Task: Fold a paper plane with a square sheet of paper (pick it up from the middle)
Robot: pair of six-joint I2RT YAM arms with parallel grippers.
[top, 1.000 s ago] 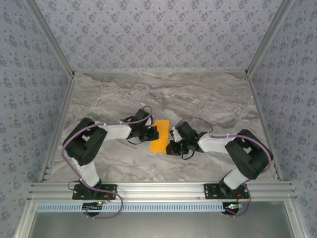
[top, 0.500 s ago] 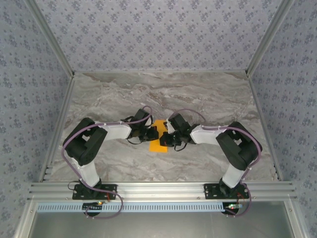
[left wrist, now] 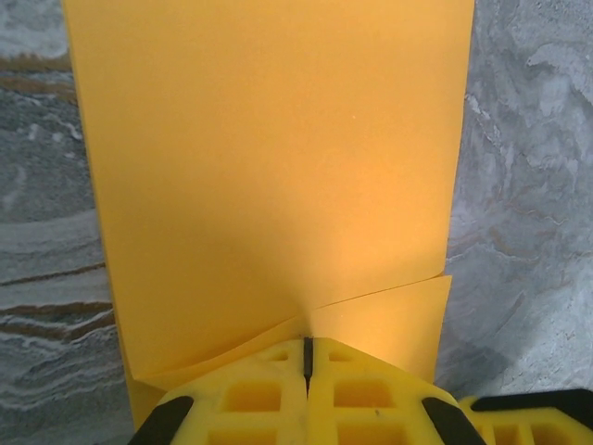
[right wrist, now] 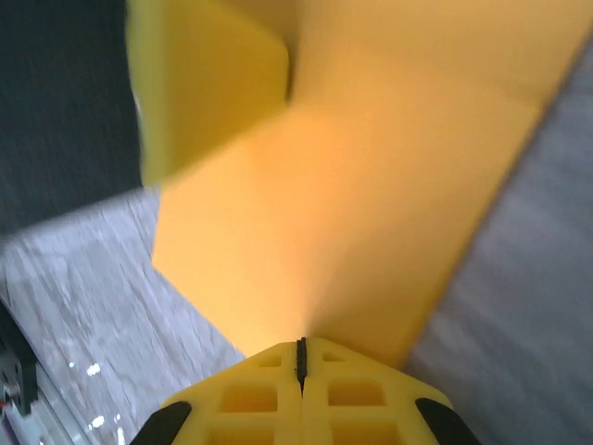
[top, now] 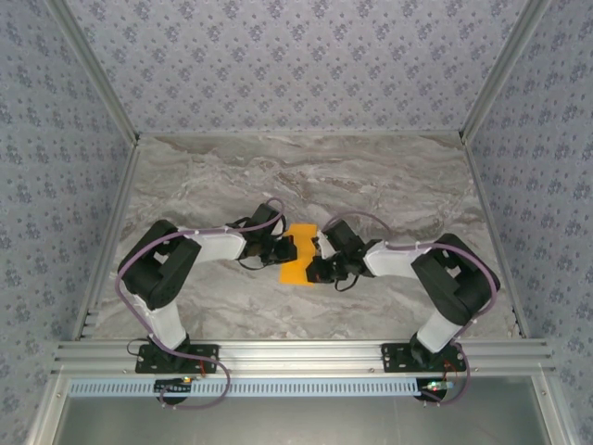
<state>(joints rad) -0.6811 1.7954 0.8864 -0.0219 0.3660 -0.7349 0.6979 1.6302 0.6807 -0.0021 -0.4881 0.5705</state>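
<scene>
Orange paper (top: pixel 295 272) lies on the marble table (top: pixel 389 185) near its middle, between the two claws, which meet it from opposite sides. In the overhead view we see it as an upright rectangle, narrower than a square, with the left gripper (top: pixel 290 248) at its left edge and the right gripper (top: pixel 312 267) at its right edge. In the left wrist view the left gripper (left wrist: pixel 307 348) is clenched, its yellow fingers meeting in a thin seam on the near edge of the paper (left wrist: pixel 278 167); two shallow creases run outward from that seam, and a second layer shows at the lower right corner. Beyond the pinch the sheet looks flat, plain and unmarked against the grey stone (left wrist: pixel 523 185). In the right wrist view the right gripper (right wrist: pixel 300 352) is likewise clenched, but its tips slide over the paper (right wrist: pixel 371 213), which lies on the table and bends along a soft fold; this view is blurred.
</scene>
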